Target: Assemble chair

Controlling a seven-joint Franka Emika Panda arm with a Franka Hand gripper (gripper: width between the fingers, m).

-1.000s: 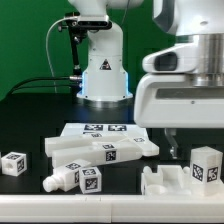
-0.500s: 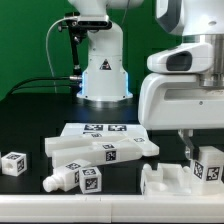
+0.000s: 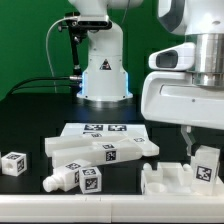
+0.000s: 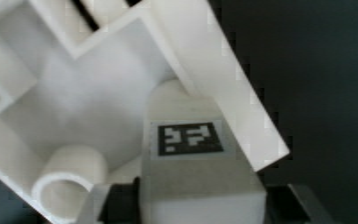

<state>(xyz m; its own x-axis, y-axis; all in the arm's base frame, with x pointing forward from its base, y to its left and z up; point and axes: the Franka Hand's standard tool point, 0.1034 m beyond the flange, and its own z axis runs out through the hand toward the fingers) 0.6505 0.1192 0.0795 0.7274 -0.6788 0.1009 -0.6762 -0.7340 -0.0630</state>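
My gripper (image 3: 200,160) hangs at the exterior view's right, and its jaws stand on both sides of a white tagged block (image 3: 207,165). In the wrist view the block (image 4: 190,140) fills the gap between the two dark fingers (image 4: 119,205), with its tag facing the camera, and my gripper (image 4: 202,205) is shut on it. The notched chair panel (image 3: 165,182) lies right beside the block and also shows in the wrist view (image 4: 87,90). White tagged bars (image 3: 105,150), a short peg piece (image 3: 72,178) and two small cubes (image 3: 13,163) lie to the exterior view's left.
The marker board (image 3: 100,129) lies flat behind the bars. The robot base (image 3: 104,70) stands at the back centre with cables beside it. The table is black, with a green backdrop behind.
My gripper has stayed in place and closed its fingers on the tagged block. The other parts have not moved.
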